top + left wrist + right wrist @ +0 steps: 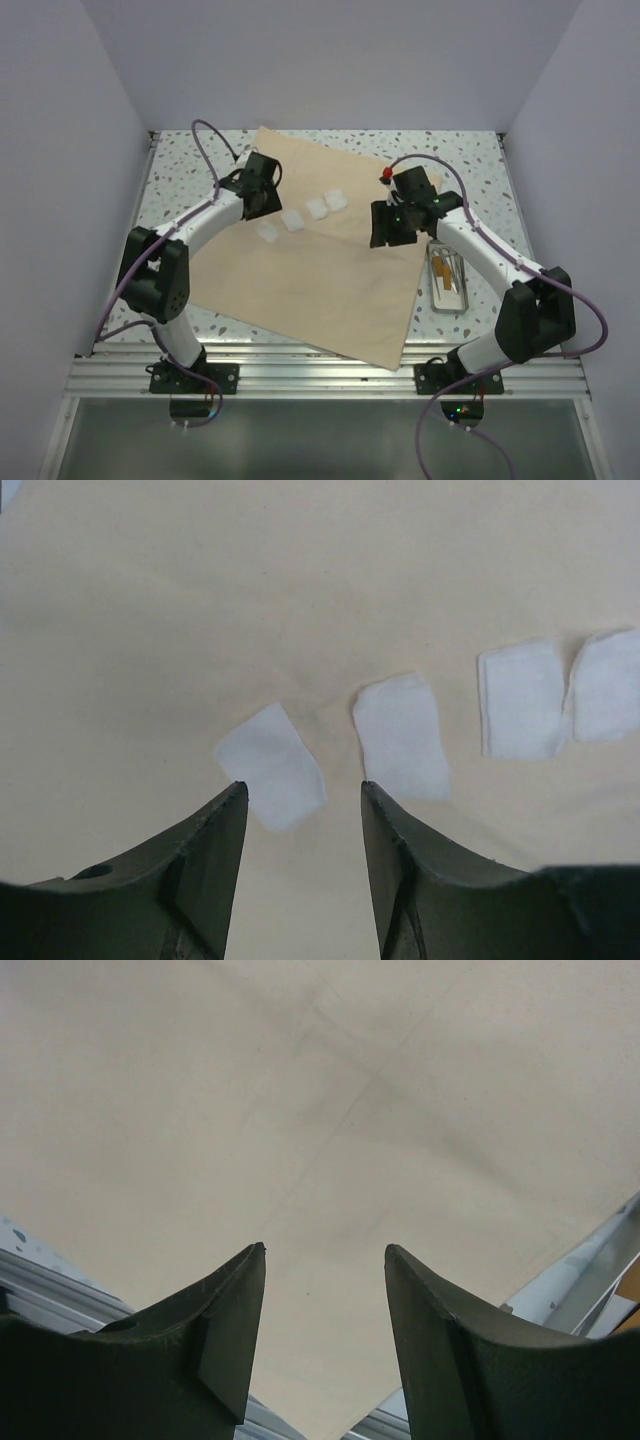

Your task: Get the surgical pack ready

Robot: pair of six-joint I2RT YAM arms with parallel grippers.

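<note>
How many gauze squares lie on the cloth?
4 gauze squares in a diagonal row on the tan cloth, by the left gripper: first, second, third, fourth. None seems hidden.

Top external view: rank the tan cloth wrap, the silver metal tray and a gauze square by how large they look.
1. tan cloth wrap, by far
2. metal tray
3. gauze square; all four look about alike

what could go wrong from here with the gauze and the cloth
1. The open left gripper hangs by two gauze squares lying close together; closing might catch both, or pinch the cloth beneath.
2. The cloth's near corner lies over the rail; tugging there could shift the sheet and slide the loose gauze.
3. The tray sits by the cloth's right edge; a fold there may knock it.
</note>
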